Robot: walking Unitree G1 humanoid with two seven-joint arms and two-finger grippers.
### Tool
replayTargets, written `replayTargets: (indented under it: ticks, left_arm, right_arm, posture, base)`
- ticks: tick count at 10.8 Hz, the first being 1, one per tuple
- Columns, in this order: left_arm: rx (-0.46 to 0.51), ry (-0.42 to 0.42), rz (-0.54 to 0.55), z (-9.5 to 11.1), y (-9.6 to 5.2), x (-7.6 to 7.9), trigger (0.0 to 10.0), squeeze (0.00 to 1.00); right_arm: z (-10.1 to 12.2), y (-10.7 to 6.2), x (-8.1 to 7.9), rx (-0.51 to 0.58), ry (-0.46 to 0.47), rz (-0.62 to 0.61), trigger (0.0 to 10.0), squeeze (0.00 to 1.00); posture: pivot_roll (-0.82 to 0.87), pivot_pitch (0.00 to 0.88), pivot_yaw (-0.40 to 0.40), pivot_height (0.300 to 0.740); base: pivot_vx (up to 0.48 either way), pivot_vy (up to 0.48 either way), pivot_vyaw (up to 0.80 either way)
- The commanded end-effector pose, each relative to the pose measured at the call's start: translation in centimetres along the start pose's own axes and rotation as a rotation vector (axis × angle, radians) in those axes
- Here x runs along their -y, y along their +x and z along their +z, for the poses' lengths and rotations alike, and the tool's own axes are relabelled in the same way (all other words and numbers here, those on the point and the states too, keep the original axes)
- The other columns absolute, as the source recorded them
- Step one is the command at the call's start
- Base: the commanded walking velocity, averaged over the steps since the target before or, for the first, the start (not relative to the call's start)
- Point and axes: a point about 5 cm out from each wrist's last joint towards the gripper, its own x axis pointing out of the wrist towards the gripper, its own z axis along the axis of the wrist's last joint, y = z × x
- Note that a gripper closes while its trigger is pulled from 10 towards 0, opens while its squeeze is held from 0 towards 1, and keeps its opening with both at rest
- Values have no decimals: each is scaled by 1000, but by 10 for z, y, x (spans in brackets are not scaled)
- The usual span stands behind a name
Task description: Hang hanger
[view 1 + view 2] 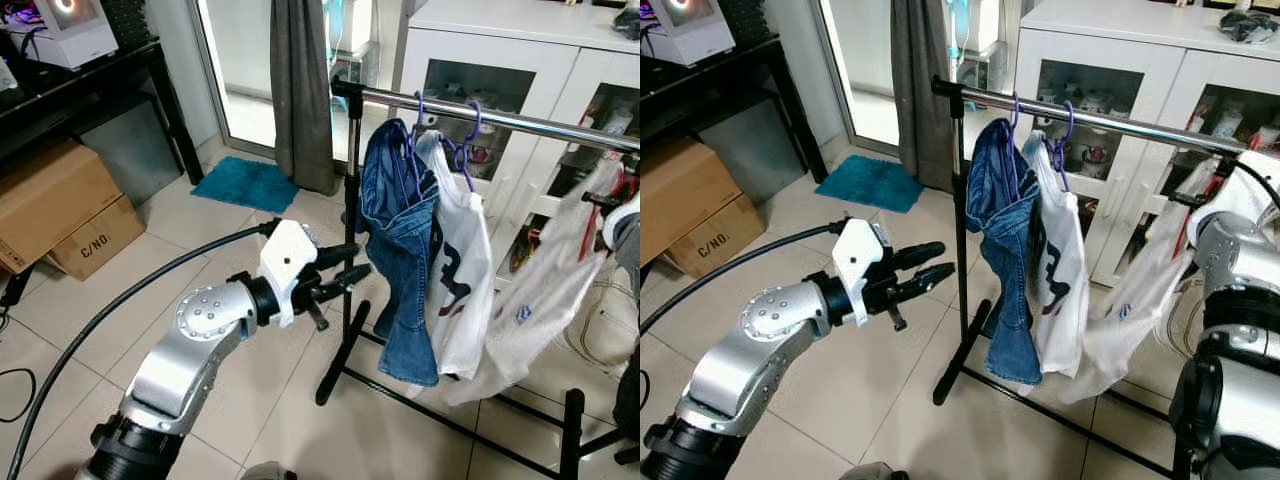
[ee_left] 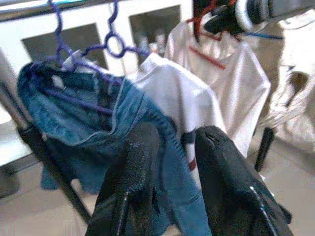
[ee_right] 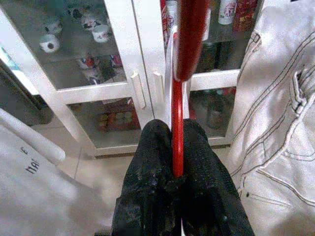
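Observation:
A chrome rail (image 1: 520, 120) on a black stand carries two purple hangers (image 1: 465, 140), one with blue jeans (image 1: 400, 230) and one with a white T-shirt (image 1: 460, 270). My right gripper (image 3: 177, 135) is shut on a red hanger (image 3: 189, 39), held just under the rail to the right of the T-shirt. A pale white garment (image 1: 545, 290) hangs from that red hanger. My left gripper (image 1: 350, 268) is open and holds nothing. It hovers left of the stand's upright pole, level with the jeans and pointing at them.
A white glass-door cabinet (image 1: 500, 70) stands right behind the rack. The rack's black base bars (image 1: 420, 400) run across the tiled floor. Cardboard boxes (image 1: 60, 210) and a black desk sit at the left, with a grey curtain (image 1: 300, 90) and a teal mat (image 1: 245, 183) behind.

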Motion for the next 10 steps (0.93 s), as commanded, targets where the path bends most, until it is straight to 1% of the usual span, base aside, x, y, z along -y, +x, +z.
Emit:
replayTargets:
  ticks: [1, 2, 3, 4, 6, 8, 10]
  left_arm:
    - [-10, 34, 32, 2, 0, -5, 10000, 0]
    - [-12, 42, 49, 2, 0, -7, 10000, 0]
    - [-11, 44, 56, 2, 1, -8, 10000, 0]
    - [-7, 42, 72, 2, 1, -10, 10000, 0]
    - [-6, 41, 76, 2, 2, -10, 10000, 0]
    - [-3, 44, 72, 2, 4, -9, 10000, 0]
    - [-2, 42, 74, 2, 3, -9, 10000, 0]
  right_arm:
    - [9, -2, -3, 59, -37, 21, 0, 0]
    - [10, -5, -4, 78, -63, 31, 0, 0]
    - [12, -6, -4, 95, -69, 40, 0, 0]
    - [17, -9, -5, 137, -72, 58, 0, 0]
    - [16, -10, -5, 128, -71, 58, 0, 0]
    - [16, -10, -11, 124, -65, 58, 0, 0]
    - [16, -10, -13, 126, -65, 59, 0, 0]
  posture:
    - [124, 0, 57, 740]
    - [124, 0, 57, 740]
    - [125, 0, 57, 740]
    - [125, 0, 59, 740]
    - [122, 0, 62, 740]
    - [124, 0, 60, 740]
    - [125, 0, 57, 740]
  base:
    - [0, 0, 0]
    - [0, 0, 0]
    - [0, 0, 0]
    - [0, 0, 0]
    - [0, 0, 0]
    - [0, 0, 0]
    - [0, 0, 0]
